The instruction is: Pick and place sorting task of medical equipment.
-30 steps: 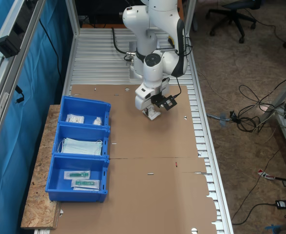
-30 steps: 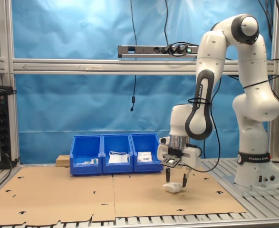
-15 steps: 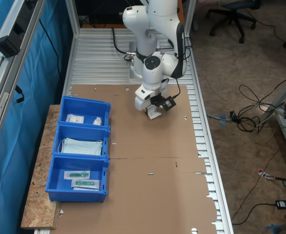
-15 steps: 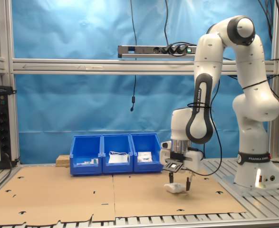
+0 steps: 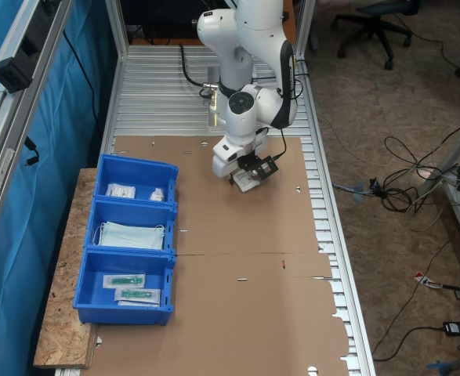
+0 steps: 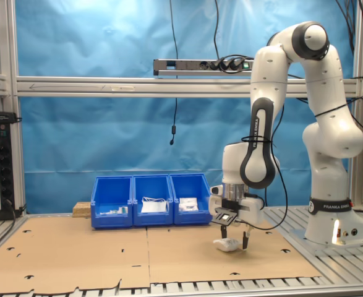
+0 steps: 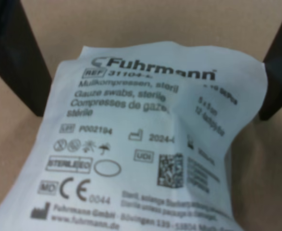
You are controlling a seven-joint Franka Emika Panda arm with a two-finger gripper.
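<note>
Tool [image 6: 233, 237] spread apart, fingers [image 7: 16, 57] straddling the white packet [image 7: 145, 144] on cardboard [image 5: 245, 258].

The first exterior view is taken from high above, angled steeply down on the cardboard-covered table [image 5: 237, 298], with the blue bins [image 5: 130, 249] at the frame's left. The second exterior view is taken low, near table level, facing the blue backdrop [image 6: 107, 136]; the bins [image 6: 150, 201] are seen at mid-frame. The wrist view is held very close over a white packet [image 7: 145, 144].
</note>
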